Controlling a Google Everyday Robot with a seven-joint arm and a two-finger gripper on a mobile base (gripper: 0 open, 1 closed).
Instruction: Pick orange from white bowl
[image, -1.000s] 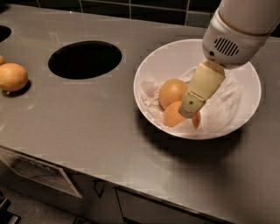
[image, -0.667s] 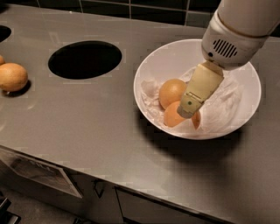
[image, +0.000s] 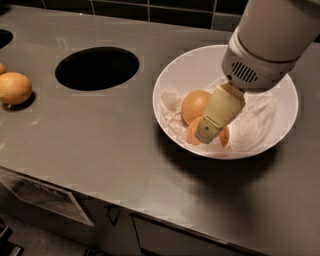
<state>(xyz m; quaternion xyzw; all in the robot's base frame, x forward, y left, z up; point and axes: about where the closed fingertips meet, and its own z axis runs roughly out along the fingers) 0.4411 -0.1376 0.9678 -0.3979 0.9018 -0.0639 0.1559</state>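
The white bowl (image: 170, 80) sits on the grey counter at the right, lined with crumpled white paper. Two fruits lie in it. The deep reddish-orange orange (image: 192, 133) is at the front of the bowl, and a paler yellowish-orange fruit (image: 194, 104) touches it from behind. My gripper (image: 209, 131) reaches down from the upper right into the bowl. It lies right over the middle of the orange, so the orange shows on both sides of it. The large white arm housing (image: 265, 45) covers the bowl's far right rim.
A dark round hole (image: 97, 68) is cut in the counter left of the bowl. A yellow-tan fruit (image: 15, 88) lies at the far left, with another at the left edge (image: 1, 68). The counter's front edge runs along the bottom, above cabinet doors.
My gripper has moved slightly down and to the left, further over the orange. The fruits and the bowl have not moved.
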